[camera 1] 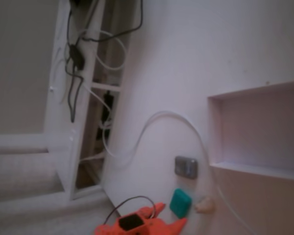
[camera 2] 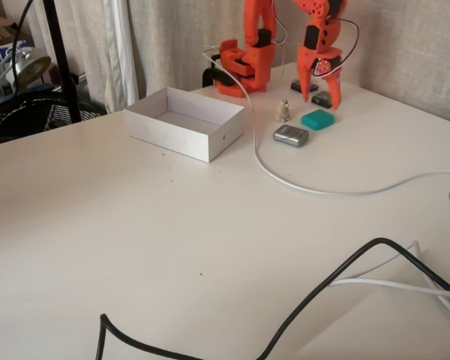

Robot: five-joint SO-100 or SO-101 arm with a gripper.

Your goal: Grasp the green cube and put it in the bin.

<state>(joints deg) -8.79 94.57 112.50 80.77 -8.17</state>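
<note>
The green cube (camera 2: pixel 317 118) lies flat on the white table, a small teal block with rounded corners; it also shows low in the other fixed view (camera 1: pixel 180 202). My orange gripper (camera 2: pixel 319 101) hangs open just above and behind the cube, one finger on each side, holding nothing. In a fixed view the gripper (camera 1: pixel 174 214) enters from the bottom edge, its tips beside the cube. The bin (camera 2: pixel 210 142), a white shallow tray, stands to the cube's left; in the other fixed view the bin (camera 1: pixel 255 170) is at the right.
A grey rectangular device (camera 2: pixel 291 135) lies just in front of the cube, and a small beige lump (camera 2: pixel 283 111) sits to its left. A white cable (camera 2: pixel 285 178) curves across the table, with a black cable (camera 2: pixel 337 274) near the front. A white open frame (camera 1: pixel 63 122) holds cables.
</note>
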